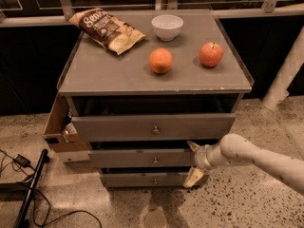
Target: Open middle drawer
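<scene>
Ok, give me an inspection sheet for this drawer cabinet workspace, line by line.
Surface: grey cabinet top, carrying food items.
Job's things: middle drawer, its knob free of the gripper; top drawer above looks partly out.
Clutter: chip bag, white bowl, orange and apple on top; cardboard box against the cabinet's left side.
Gripper: gripper open, at the middle drawer's right end, one finger above the other.
Cables: black cable on the floor at left, beside a black pole.
Surroundings: speckled floor, white post at right.
</scene>
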Action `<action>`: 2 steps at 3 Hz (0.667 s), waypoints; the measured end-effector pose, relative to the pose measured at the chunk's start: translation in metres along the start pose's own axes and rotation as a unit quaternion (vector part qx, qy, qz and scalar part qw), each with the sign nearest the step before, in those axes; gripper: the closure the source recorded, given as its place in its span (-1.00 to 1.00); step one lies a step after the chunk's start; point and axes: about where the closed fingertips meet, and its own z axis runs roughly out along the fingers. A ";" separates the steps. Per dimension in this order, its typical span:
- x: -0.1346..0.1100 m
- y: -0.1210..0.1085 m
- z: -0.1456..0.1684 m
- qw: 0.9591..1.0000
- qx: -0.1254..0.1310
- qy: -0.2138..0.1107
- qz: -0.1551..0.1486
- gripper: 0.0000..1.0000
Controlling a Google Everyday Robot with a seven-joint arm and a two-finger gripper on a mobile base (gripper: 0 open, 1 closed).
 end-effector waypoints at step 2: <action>0.010 -0.021 0.016 1.000 0.003 0.019 -0.005 -1.00</action>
